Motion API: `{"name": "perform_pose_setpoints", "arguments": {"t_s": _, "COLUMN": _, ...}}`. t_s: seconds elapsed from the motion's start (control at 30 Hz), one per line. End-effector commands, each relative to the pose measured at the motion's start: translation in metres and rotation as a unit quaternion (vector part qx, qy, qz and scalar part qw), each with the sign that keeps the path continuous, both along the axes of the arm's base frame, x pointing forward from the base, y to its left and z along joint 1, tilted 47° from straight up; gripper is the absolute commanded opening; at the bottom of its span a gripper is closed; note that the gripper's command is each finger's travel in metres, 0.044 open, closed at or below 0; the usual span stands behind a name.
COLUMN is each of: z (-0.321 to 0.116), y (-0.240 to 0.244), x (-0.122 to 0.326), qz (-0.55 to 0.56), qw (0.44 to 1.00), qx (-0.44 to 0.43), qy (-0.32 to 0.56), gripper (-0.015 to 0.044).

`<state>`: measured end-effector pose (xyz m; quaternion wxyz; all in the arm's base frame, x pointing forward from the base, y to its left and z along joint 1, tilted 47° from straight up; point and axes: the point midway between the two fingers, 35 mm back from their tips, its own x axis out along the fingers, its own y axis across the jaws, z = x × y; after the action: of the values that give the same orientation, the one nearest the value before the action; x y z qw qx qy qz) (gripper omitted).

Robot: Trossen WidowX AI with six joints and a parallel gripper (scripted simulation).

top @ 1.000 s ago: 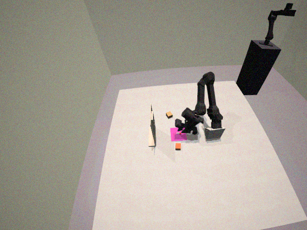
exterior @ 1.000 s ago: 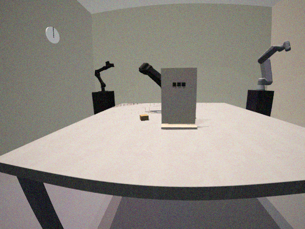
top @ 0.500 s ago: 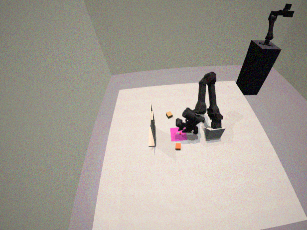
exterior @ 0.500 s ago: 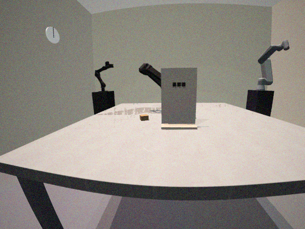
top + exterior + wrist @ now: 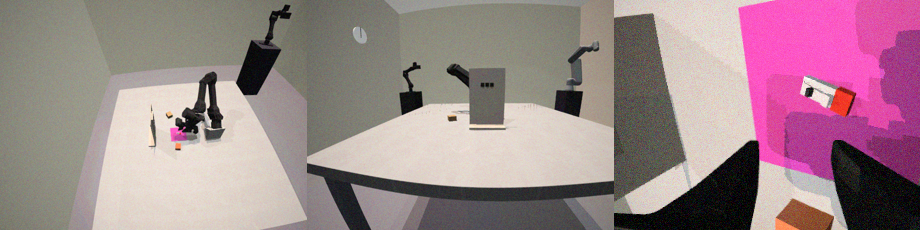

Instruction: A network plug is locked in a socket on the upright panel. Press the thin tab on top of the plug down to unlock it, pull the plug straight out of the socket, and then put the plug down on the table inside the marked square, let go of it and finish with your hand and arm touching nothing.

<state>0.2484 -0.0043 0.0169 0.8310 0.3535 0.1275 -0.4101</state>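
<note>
From the top, the arm [image 5: 210, 77] bends over the counter [image 5: 174, 189] [image 5: 461, 154], its fingers [image 5: 188, 130] above or near the edge of the magenta square [image 5: 173, 137] [image 5: 779, 45]. The plug [image 5: 179, 133] [image 5: 827, 96] is a small pale and red speck inside the square. The panel [image 5: 153, 129] [image 5: 487, 104] [image 5: 644, 95] stands upright to one side, seen nearly edge-on. An orange block [image 5: 178, 146] [image 5: 804, 218] sits near the square, and a tan block [image 5: 169, 114] [image 5: 452, 118] lies on the opposite side of it.

The exterior view shows the panel's broad face with three dark openings [image 5: 487, 84] in a row, which the top view does not show. The panel hides the fingers, the square and the plug; part of the arm [image 5: 459, 72] rises behind it, and the tan block is beside it.

The wrist view settles the grip: the fingers are partway apart and hold nothing. Beyond their tips the plug lies aslant on the magenta, white with a red end and a small black part, apart from both fingers. The orange block shows at the lower edge, between them in the view.
</note>
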Motion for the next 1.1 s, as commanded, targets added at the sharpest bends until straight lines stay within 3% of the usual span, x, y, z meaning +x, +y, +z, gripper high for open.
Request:
{"name": "perform_pose_setpoints", "arguments": {"t_s": 0.0, "z": 0.003, "y": 0.004, "x": 0.001, "qz": -0.001, "qw": 1.0, "qx": 0.003, "qy": -0.005, "gripper": 0.0156}}
{"name": "perform_pose_setpoints", "arguments": {"t_s": 1.07, "z": 0.021, "y": 0.027, "x": -0.002, "qz": -0.002, "qw": 1.0, "qx": 0.004, "qy": -0.002, "gripper": 0.0156}}
